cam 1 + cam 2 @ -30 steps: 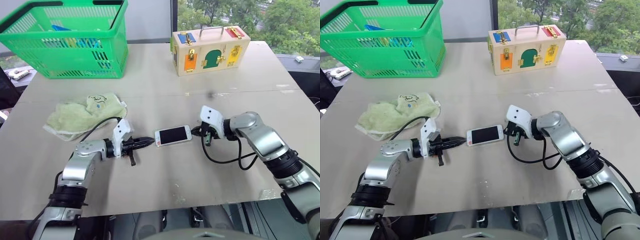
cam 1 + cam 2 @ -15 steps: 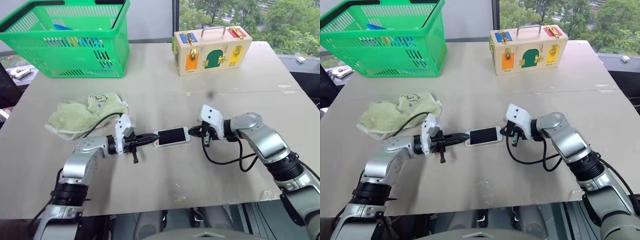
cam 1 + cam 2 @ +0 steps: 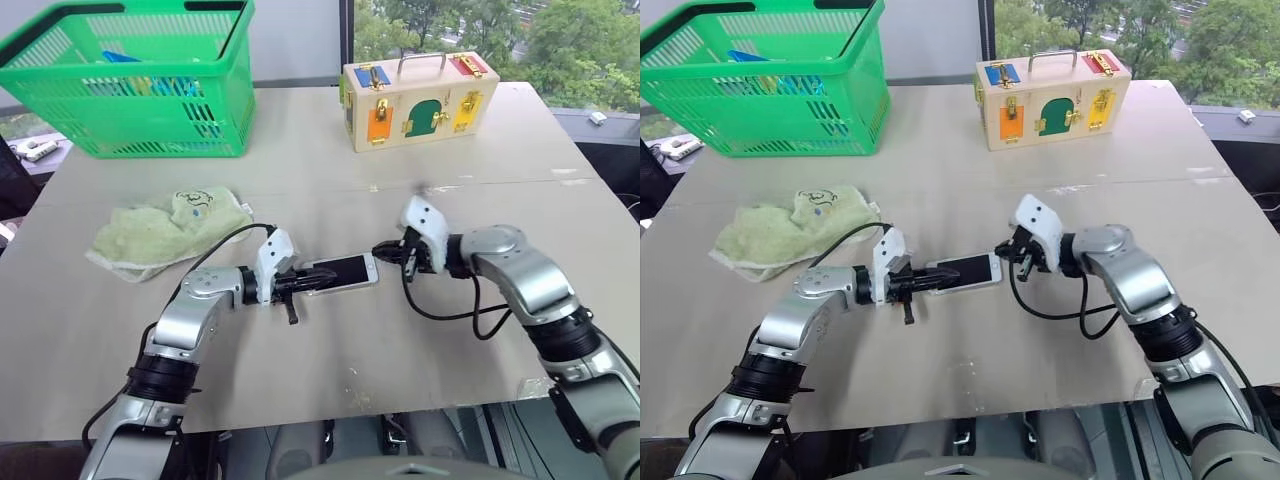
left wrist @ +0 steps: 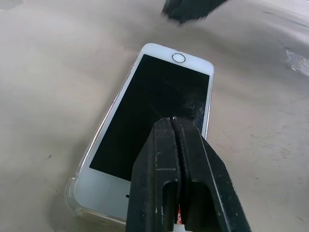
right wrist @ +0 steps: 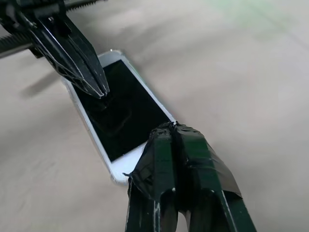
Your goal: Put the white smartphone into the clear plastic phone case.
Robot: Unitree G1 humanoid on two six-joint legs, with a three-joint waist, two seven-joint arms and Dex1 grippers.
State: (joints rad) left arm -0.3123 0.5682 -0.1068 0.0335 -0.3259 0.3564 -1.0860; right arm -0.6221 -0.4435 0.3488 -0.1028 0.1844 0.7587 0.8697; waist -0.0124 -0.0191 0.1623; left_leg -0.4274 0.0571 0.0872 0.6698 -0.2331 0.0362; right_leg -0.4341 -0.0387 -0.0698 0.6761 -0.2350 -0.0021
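The white smartphone [image 3: 345,270] lies screen-up in the middle of the table, its home button toward my right arm. A glossy transparent rim, the clear plastic phone case [image 4: 72,192], shows around the phone's end nearest my left arm. My left gripper [image 3: 326,277] is shut, and its tips are over the black screen [image 4: 159,96]. My right gripper [image 3: 384,250] is also shut, with its tips at the home-button end of the phone [image 5: 120,113]. Neither gripper holds anything.
A pale green towel [image 3: 165,232] lies left of the phone. At the back left stands a green basket [image 3: 135,80], and at the back right a wooden lock box [image 3: 420,100]. The table's front edge [image 3: 330,415] runs close below my arms.
My left gripper has slid to the right, from just off the phone's end to over its screen. The right gripper has risen a little. The phone has stayed put.
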